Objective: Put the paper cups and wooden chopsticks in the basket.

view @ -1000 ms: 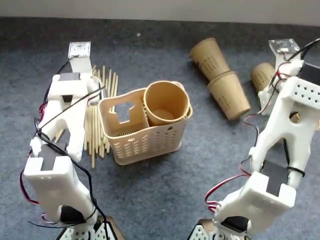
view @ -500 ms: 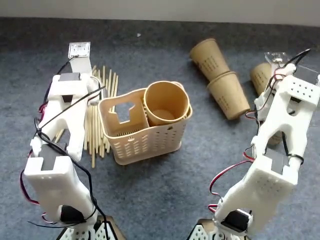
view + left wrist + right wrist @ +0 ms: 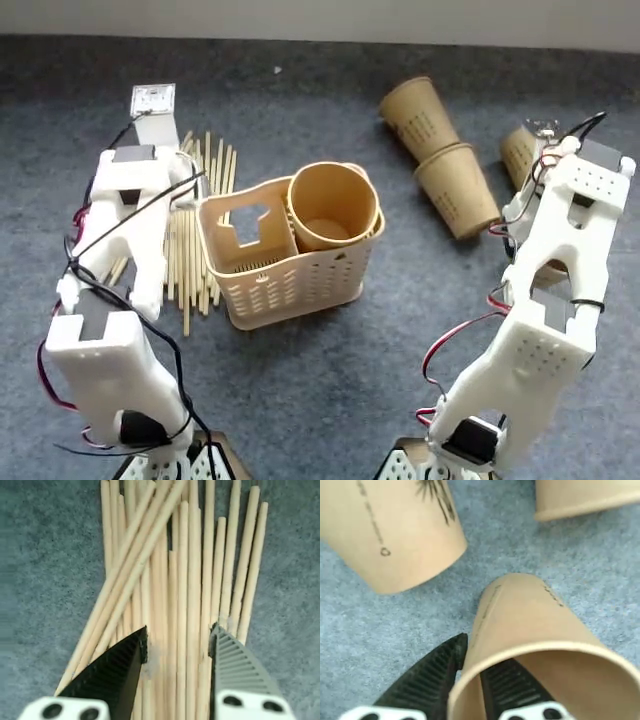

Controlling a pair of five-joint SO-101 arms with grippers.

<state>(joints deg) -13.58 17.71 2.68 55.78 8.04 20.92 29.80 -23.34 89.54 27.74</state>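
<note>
Grey, short-pile carpet (image 3: 400,330) covers the whole work surface, with a pale strip of wall along the far edge.

Item 1: basket (image 3: 290,285), cream plastic with perforated walls and two compartments, standing at the centre. One compartment holds an upright cup (image 3: 325,230), plain tan inside, mouth up.

Item 2: wooden chopsticks (image 3: 190,265), pale, round and unmarked. They lie in a loose bundle on the carpet just beside the basket, on the left arm's side, with a few sticks crossing the rest at a slant.

Item 3: two lying cups (image 3: 418,115) (image 3: 458,190), tan paper, on their sides close together beyond the basket. Rows of dark dotted print run down their sides, too small to read.

Item 4: gripped cup (image 3: 520,150), tan, on its side near the right arm, with a faint line of print along its wall.

Left gripper (image 3: 179,635): jaws spread, straddling several chopsticks, tips low over the bundle.

Right gripper (image 3: 475,655): one finger inside the gripped cup's mouth and one outside, seemingly pinching the wall at the rim.
</note>
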